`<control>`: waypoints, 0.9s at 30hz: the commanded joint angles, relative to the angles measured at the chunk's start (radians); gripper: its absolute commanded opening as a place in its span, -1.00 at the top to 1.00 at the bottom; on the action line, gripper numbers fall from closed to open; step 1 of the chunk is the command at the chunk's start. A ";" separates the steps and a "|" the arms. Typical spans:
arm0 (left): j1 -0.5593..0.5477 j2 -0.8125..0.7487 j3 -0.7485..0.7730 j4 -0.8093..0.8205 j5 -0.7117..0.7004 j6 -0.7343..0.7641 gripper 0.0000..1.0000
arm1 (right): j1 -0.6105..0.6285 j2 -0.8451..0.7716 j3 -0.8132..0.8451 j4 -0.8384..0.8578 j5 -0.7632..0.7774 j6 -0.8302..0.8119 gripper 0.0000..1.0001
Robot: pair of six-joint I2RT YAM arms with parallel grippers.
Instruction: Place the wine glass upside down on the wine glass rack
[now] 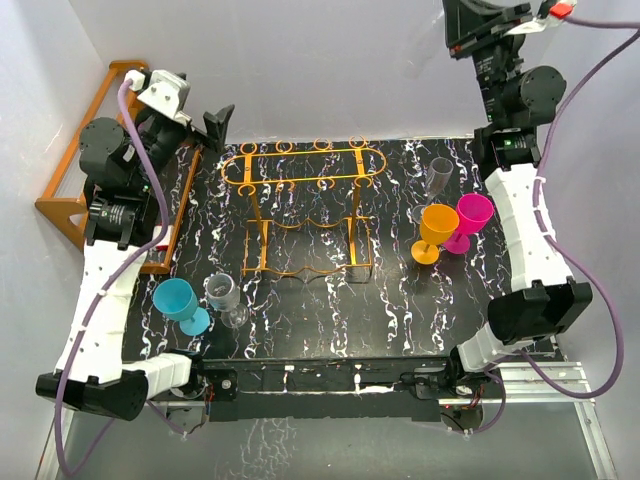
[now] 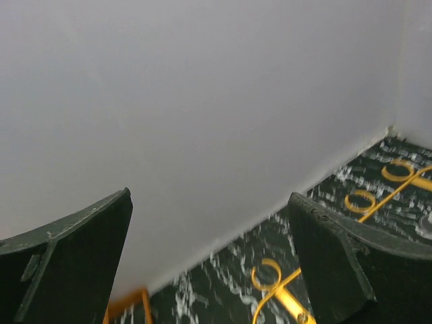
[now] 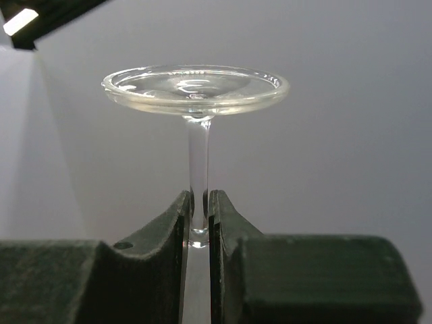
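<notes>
Right gripper (image 3: 199, 202) clamped on the stem of a clear wine glass (image 3: 196, 88), its foot uppermost.

Only the right wrist view shows this grip, with the glass held before a pale wall; overhead, that gripper's tips cannot be made out. The left gripper (image 1: 214, 125) has its jaws wide apart with nothing between them, at the back left just beside the wine glass rack (image 1: 300, 200), whose gold loops show past its fingers in the left wrist view. Overhead alone shows a teal glass (image 1: 180, 303), an orange glass (image 1: 436, 230) and a magenta glass (image 1: 471, 215) standing on the table (image 1: 330, 320).
</notes>
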 commanded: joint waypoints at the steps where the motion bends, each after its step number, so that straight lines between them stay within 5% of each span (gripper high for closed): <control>1: -0.001 -0.050 -0.024 -0.298 -0.234 0.018 -0.94 | -0.048 -0.011 -0.175 0.166 -0.162 -0.246 0.83; 6: -0.001 -0.157 -0.163 -0.301 -0.327 -0.038 -0.94 | -0.064 -0.042 -0.336 0.222 -0.388 -0.449 0.83; 13: 0.055 -0.239 -0.251 -0.370 -0.286 -0.122 -0.94 | -0.116 0.000 -0.365 0.216 -0.512 -0.419 0.83; 19: 0.130 -0.242 -0.231 -0.423 -0.226 -0.167 -0.91 | -0.209 0.105 -0.418 0.405 -0.649 -0.166 0.83; 27: 0.150 -0.191 -0.184 -0.513 -0.202 -0.169 -0.94 | -0.137 0.158 -0.440 0.257 -0.653 -0.276 0.83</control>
